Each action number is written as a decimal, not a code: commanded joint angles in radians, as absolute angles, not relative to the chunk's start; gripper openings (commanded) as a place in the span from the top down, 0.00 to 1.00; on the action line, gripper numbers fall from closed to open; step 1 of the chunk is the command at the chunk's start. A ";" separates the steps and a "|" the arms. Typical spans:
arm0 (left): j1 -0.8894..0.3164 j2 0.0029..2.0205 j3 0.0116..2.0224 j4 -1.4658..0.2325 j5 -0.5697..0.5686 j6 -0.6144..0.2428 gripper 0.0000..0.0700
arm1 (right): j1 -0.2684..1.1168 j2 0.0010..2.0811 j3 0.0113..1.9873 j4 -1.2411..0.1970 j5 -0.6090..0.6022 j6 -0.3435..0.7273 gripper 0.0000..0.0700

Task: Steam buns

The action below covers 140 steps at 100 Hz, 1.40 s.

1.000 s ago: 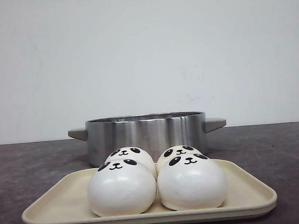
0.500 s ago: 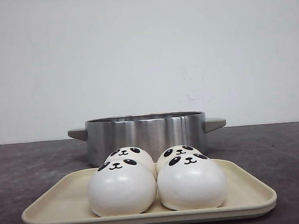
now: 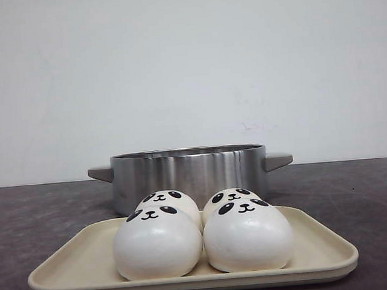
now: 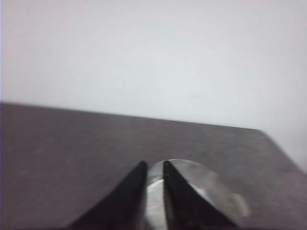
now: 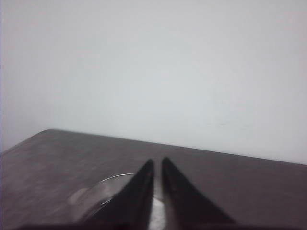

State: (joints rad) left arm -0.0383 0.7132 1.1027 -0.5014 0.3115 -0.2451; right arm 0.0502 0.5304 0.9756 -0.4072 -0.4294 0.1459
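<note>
A dark grey, mottled table (image 3: pixel 45 215) runs back to a plain white wall (image 3: pixel 188 66). On it a cream tray (image 3: pixel 69 270) holds four panda-faced buns (image 3: pixel 157 244) in a tight two-by-two cluster, touching, with a steel pot (image 3: pixel 189 172) just behind. The left gripper (image 4: pixel 154 165) and right gripper (image 5: pixel 158 162) each show dark fingers nearly together, holding nothing. No writing is legible.
</note>
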 commanded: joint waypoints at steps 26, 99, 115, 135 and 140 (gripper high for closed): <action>-0.109 0.713 1.121 -0.641 0.398 -0.228 0.03 | 0.057 0.579 0.990 -0.394 -0.530 0.255 0.02; -0.291 0.712 1.121 -0.765 0.384 -0.224 0.03 | 0.682 1.333 1.237 -0.864 -0.094 0.445 0.13; -0.310 0.712 1.121 -0.823 0.382 -0.220 0.03 | 0.686 1.499 1.237 -0.856 -0.120 0.458 0.13; -0.327 0.712 1.121 -0.838 0.381 -0.217 0.03 | 0.686 1.648 1.237 -0.757 -0.120 0.457 0.14; -0.331 0.712 1.121 -0.839 0.381 -0.217 0.03 | 0.686 1.676 1.237 -0.751 -0.119 0.457 0.15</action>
